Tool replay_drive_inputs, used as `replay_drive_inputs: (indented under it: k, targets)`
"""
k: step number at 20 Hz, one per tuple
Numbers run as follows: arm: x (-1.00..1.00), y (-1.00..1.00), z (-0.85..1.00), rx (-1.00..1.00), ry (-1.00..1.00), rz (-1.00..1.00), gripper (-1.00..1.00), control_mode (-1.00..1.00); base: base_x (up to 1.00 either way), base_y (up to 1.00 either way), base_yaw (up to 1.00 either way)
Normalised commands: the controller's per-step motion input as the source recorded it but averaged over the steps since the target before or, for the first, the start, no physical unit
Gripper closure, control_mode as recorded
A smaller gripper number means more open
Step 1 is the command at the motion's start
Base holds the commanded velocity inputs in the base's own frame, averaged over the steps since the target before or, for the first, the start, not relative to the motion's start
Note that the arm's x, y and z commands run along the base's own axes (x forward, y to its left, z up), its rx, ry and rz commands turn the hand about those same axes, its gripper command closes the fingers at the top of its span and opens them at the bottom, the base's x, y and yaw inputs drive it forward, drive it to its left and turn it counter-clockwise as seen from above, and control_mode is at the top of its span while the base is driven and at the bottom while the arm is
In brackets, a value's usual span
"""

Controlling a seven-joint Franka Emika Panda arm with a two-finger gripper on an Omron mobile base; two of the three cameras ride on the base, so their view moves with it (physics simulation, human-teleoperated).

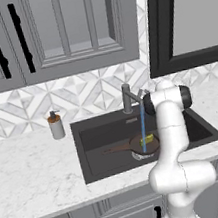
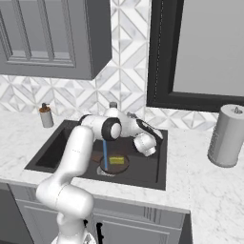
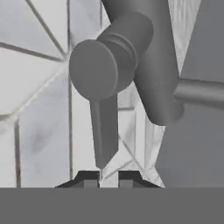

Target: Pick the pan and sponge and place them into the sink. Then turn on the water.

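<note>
The pan (image 1: pixel 140 145) lies on the floor of the sink (image 1: pixel 92 134), the sponge (image 1: pixel 147 139) resting in it. Water (image 1: pixel 143 125) runs from the faucet (image 1: pixel 127 97) onto the pan. The claw (image 3: pixel 108 177) sits at the faucet lever (image 3: pixel 104 135), fingertips slightly parted, the lever's tip just above the gap.

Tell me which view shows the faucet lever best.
The hand view: the grey metal faucet's flat lever hangs close up from its round knob, its tip just above the hand. In the left base view the faucet is small and the lever is hard to make out. In the right base view the arm mostly covers it.
</note>
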Motion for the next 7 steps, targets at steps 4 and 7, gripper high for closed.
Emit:
replay_drive_inputs:
  k: [4, 7]
  targets:
    - [-0.39, -0.61, 1.00, 0.26, 0.00, 0.00, 1.00, -1.00, 0.00, 0.00, 0.00]
    - [-0.96, -0.29, 1.00, 0.08, -0.14, -0.01, 1.00, -1.00, 0.00, 0.00, 0.00]
